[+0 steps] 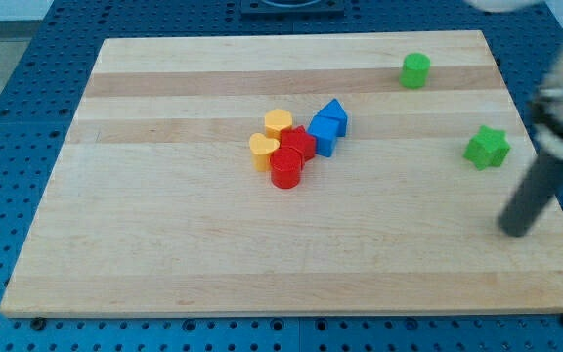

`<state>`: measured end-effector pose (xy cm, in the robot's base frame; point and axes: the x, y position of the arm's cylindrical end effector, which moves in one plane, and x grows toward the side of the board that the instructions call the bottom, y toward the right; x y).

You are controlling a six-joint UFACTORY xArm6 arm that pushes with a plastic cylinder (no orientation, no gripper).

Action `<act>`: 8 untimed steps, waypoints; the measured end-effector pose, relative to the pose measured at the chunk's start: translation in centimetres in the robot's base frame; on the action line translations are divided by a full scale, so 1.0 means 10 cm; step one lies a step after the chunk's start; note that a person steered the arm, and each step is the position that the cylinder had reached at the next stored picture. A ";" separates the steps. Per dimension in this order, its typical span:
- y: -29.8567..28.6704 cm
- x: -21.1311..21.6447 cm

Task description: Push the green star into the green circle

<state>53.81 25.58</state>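
Note:
The green star (487, 147) lies on the wooden board (164, 244) at the view's right. The green circle (415, 70), a short cylinder, stands near the view's top right, up and to the left of the star. My tip (512, 233) rests on the board near its right edge, below and slightly right of the green star, with a clear gap between them. The dark rod rises up and to the right, out of the view.
A cluster sits at the board's middle: a yellow heart, a yellow hexagon, a red star (298, 143), a red cylinder (286, 168) and two blue blocks (332, 114) (324, 137). The board's right edge is close to my tip.

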 end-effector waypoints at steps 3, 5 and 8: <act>-0.33 -1.03; -0.78 -2.40; -0.72 -0.95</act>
<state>44.29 18.36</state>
